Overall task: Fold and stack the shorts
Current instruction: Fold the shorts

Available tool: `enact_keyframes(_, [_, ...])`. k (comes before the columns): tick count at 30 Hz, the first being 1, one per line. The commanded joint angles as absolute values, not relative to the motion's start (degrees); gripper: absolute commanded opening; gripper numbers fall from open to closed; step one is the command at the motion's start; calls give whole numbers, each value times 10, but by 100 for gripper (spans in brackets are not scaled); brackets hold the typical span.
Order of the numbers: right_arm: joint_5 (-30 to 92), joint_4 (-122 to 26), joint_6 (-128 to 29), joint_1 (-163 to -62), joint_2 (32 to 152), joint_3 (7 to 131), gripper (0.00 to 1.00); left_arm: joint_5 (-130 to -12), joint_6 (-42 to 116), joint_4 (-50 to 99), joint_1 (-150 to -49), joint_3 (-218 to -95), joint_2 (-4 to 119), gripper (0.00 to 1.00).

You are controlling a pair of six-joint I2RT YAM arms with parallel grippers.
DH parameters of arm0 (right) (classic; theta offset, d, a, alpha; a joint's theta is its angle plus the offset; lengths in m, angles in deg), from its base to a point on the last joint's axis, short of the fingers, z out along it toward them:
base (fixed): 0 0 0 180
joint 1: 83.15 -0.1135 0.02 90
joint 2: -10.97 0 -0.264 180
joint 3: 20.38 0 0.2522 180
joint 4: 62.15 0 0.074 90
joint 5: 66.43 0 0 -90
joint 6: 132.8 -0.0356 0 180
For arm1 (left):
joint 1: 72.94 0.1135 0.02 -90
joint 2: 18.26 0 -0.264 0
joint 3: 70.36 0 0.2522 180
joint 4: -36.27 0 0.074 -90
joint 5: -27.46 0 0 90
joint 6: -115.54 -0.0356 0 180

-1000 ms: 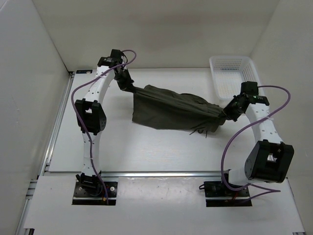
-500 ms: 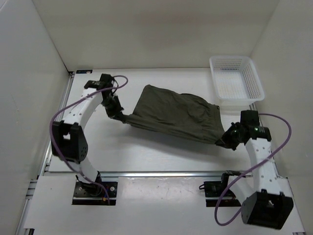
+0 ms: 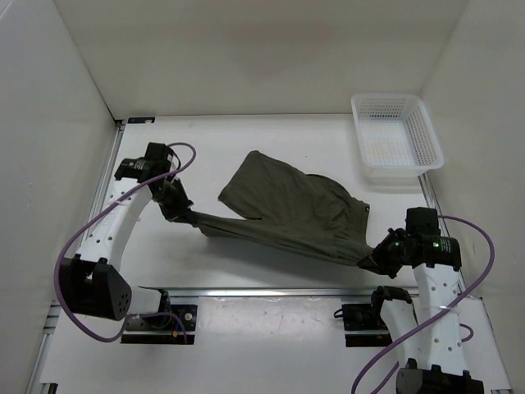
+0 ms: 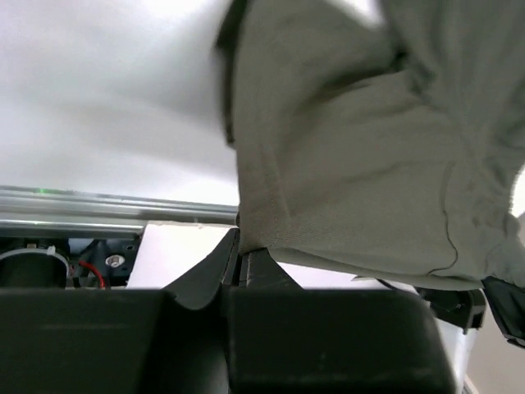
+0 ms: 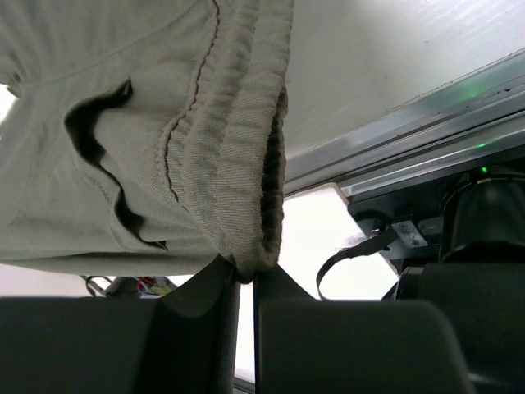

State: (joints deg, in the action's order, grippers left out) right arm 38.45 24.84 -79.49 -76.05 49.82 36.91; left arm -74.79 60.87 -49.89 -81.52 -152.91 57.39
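Table (image 3: pixel 271 135) inside white-walled enclosure. White mesh basket (image 3: pixel 397 174) sits in the far right corner, apart from the cloth and beyond the right arm's wrist. Aluminium rail (image 3: pixel 271 290) runs along the near table edge, just in front of both grippers. The shorts (image 3: pixel 287 215) are mid-table, near edge pulled in a line between the two grippers, far portion spread toward the back. Left gripper (image 3: pixel 190 218): fingers pinched together on a hem corner of the shorts (image 4: pixel 353 164), confirmed in wrist view (image 4: pixel 244 246). Right gripper (image 3: pixel 369 261): clamped on the bunched ribbed waistband (image 5: pixel 238 164), fingers meeting on it (image 5: pixel 246 275). Left arm elbow low and outboard, forearm angled inward; right arm wrist near the rail, gripper pointing left.
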Motion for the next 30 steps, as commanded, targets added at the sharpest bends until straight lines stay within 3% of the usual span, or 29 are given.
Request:
enact_keyframes(1, [281,237,-782,-751,529,417,0,-632,583,-475,-816,-1629,599,10])
enact_keyframes(18, [222,-70,-781,-757,872,583,0,-731,558,-473,-855,-2286,1146,10])
enact_keyframes(19, [223,-85,-781,-757,913,596,16,-738,564,-448,-855,-2342,1191,10])
enact_keyframes(20, [223,-95,-781,-757,931,610,40,-747,574,-427,-855,-2356,1208,10])
enact_keyframes(21, [223,-102,-781,-757,959,640,64,-762,582,-401,-855,-2356,1218,19])
enact_keyframes(22, [223,-102,-781,-757,965,653,80,-783,588,-375,-855,-2356,1231,48])
enact_keyframes(23, [231,-102,-781,-757,965,659,94,-806,588,-362,-855,-2371,1236,57])
enact_keyframes(26, [239,-90,-776,-762,918,632,99,-801,554,-367,-855,-2317,1190,72])
enact_keyframes(30, [239,-77,-776,-762,824,546,96,-742,503,-375,-855,-2184,1091,75])
